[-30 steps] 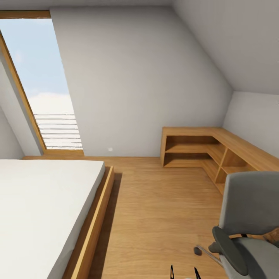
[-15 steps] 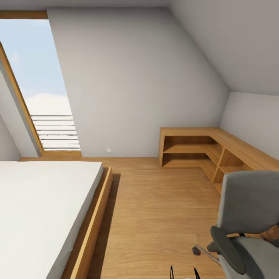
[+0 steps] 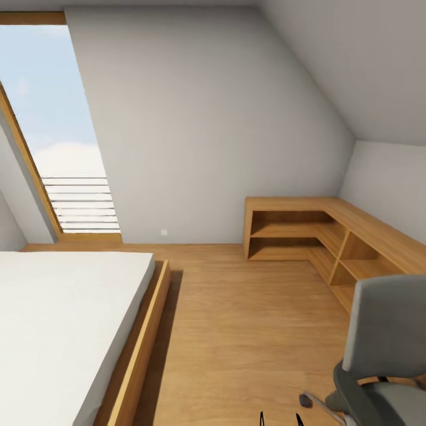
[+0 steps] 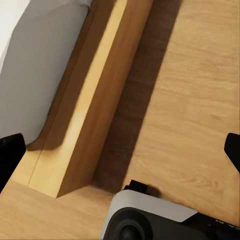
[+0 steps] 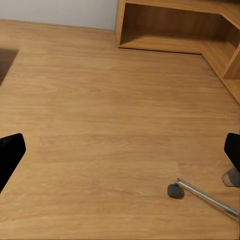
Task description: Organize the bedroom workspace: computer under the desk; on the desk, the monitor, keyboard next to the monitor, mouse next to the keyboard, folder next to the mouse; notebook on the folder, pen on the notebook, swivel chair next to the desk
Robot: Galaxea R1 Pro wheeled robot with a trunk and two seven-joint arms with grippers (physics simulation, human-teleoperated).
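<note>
Standing near right on the wood floor (image 3: 248,331): swivel chair (image 3: 384,349), right of both hands. Left hand (image 4: 120,150) and right hand (image 5: 120,155) released, empty. Bed (image 3: 65,319) at left; low shelving (image 3: 319,236) far right.

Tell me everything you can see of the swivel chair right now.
The swivel chair stands upright on the light wood floor at the head view's lower right, cut off by the frame. Its tall back and seat look grey upholstered, with a dark armrest. The right wrist view shows one chrome base leg ending in a dark caster on the floor.
</note>
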